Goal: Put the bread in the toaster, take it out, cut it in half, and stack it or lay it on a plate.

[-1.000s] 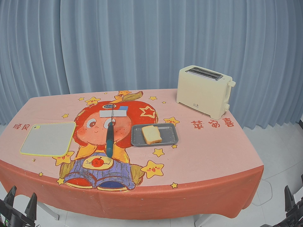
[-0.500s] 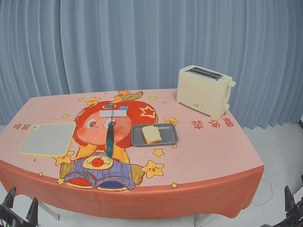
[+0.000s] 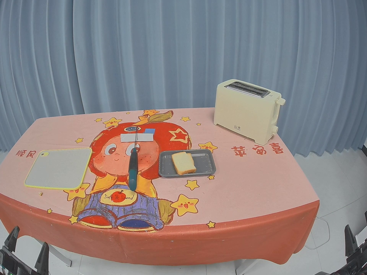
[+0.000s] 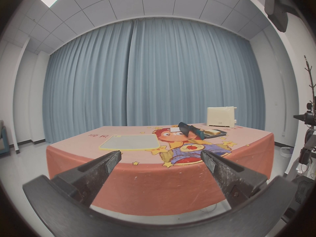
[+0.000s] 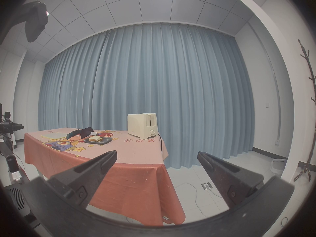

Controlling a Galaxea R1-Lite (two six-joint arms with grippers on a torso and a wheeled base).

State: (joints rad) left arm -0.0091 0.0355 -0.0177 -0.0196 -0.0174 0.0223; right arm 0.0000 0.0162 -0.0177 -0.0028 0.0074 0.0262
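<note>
The bread (image 3: pixel 183 163) lies flat in the tray (image 3: pixel 206 168), on the side toward the robot's left. This probably keeps it off the cloth and easy to lift. Its long axis runs near to far, with the far end leaning slightly left. It would have to be stood on edge for the slot of the toaster (image 3: pixel 246 109), which sits beyond the tray to the right. Left of the tray, the knife (image 3: pixel 133 169) points its handle toward the robot, handy for a grasp. Farther left lies the cutting board (image 3: pixel 59 168). The left pincer (image 4: pixel 160 154) and right pincer (image 5: pixel 157 154) are held higher than the counter (image 3: pixel 244 188), nearer than the tray, fingers apart and holding nothing.
</note>
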